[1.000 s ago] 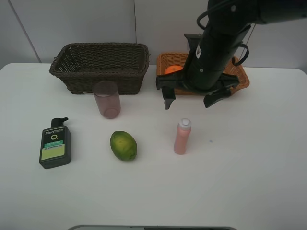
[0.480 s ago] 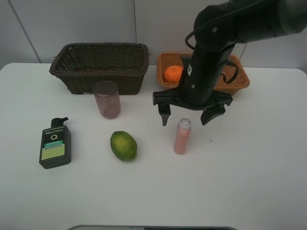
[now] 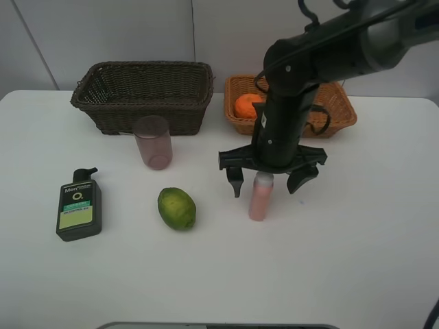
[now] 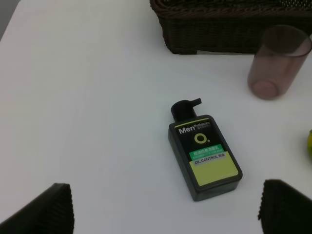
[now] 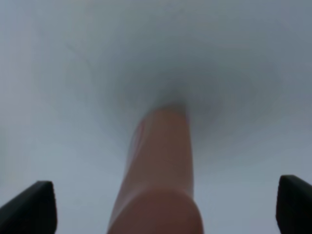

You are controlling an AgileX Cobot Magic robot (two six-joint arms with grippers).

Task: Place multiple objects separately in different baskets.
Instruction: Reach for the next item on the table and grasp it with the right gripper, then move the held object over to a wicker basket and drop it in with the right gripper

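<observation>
My right gripper (image 3: 269, 183) is open, its fingers straddling the white cap of the slim pink bottle (image 3: 259, 197), which stands upright on the white table. The right wrist view shows the bottle (image 5: 161, 170) close up between the fingertips (image 5: 29, 212). An orange (image 3: 246, 105) lies in the light orange-tan basket (image 3: 339, 103). The dark brown basket (image 3: 143, 94) stands at the back left. In front of it are the translucent pink cup (image 3: 153, 142), the green citrus (image 3: 177, 208) and the black pump bottle (image 3: 78, 205). My left gripper (image 4: 165, 209) is open short of the pump bottle (image 4: 204, 158). The peach-like fruit is hidden.
The right arm (image 3: 288, 89) reaches over the tan basket and hides part of it. The left wrist view also shows the cup (image 4: 277, 62) and the brown basket (image 4: 229, 24). A grey wall stands behind the table (image 3: 357, 260).
My right gripper has moved from the tan basket toward the front and down, until its open fingers straddle the pink bottle's cap. The orange has come into full view.
</observation>
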